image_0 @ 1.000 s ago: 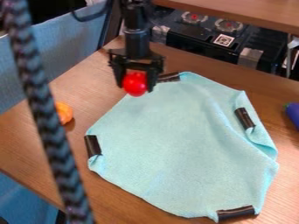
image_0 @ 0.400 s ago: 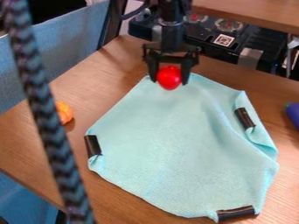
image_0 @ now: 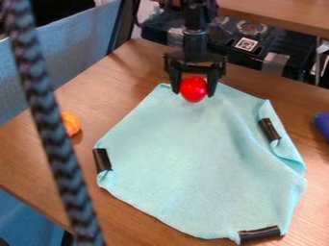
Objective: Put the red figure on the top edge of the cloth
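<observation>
1 gripper, mine, clasping 1 red figure | figure at top edge of 1 cloth, perhaps touching it, I can't be sure | 3 black strips on cloth | 1 orange object left | 1 purple object right

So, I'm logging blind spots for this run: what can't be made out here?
All in the camera view:
Cloth's top edge, in part: hidden behind the red figure and end effector.
Whether figure and cloth touch: the slanted angle doesn't settle it.
Red figure's far side: turned away.
Orange object's left part: behind the braided cord.
Purple object's right part: cut off by the right edge.
</observation>
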Motion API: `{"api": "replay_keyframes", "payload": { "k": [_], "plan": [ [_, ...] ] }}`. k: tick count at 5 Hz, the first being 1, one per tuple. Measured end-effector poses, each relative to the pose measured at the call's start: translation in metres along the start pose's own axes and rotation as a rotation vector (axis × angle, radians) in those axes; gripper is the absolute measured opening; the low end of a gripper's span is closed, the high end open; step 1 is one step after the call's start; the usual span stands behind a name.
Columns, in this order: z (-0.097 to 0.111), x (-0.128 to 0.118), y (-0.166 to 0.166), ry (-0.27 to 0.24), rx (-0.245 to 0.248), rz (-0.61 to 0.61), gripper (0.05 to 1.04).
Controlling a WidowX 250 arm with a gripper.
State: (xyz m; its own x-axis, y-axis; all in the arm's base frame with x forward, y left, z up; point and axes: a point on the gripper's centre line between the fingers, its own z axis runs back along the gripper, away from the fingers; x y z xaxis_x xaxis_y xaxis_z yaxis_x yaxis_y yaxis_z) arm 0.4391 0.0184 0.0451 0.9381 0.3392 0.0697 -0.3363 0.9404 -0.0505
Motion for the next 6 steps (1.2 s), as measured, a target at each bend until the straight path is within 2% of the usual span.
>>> {"api": "replay_keyframes", "payload": {
  "k": [2,3,4,5,6],
  "plan": [
    [-0.005,-0.002,0.004,0.001,0.018,-0.001,1.001],
    [-0.004,-0.004,0.001,0.008,0.014,-0.035,1.001],
    [-0.004,-0.009,-0.005,0.026,0.014,-0.127,1.001],
    [0.005,-0.007,-0.004,-0.049,0.067,-0.164,1.001],
    [0.009,-0.007,-0.003,-0.065,0.126,-0.155,1.001]
  ]
}}
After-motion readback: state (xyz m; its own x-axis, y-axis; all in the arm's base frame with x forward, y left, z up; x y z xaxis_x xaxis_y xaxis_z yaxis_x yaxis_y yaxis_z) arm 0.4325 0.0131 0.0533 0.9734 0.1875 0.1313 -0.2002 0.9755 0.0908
